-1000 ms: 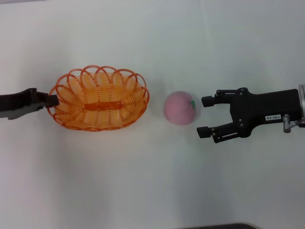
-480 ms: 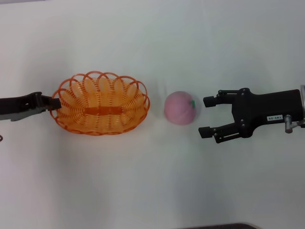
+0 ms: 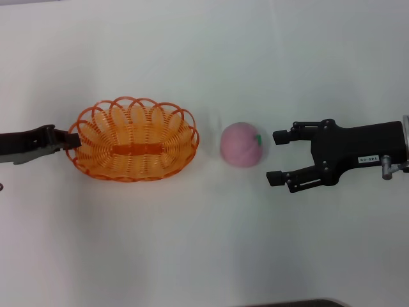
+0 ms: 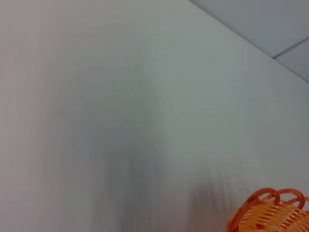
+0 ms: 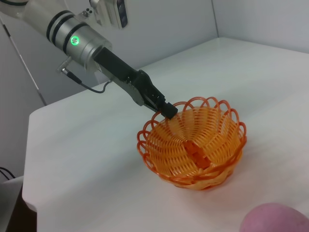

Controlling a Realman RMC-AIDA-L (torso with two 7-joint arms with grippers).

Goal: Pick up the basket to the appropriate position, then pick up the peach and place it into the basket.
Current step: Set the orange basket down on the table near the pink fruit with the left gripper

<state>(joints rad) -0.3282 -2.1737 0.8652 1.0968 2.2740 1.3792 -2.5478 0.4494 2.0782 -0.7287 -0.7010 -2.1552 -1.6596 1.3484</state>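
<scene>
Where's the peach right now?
In the head view the peach sits on the table right of center, between the basket and the open right gripper, touching neither.

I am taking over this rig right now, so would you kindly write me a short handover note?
Left gripper: shut on the basket rim at its left end; basket sits on the white table.
Right gripper: open, empty, just right of the peach, not touching.
Peach: on the table, between basket and right gripper.
Done: basket positioned.
Left: release basket, grasp peach, place it inside.
</scene>
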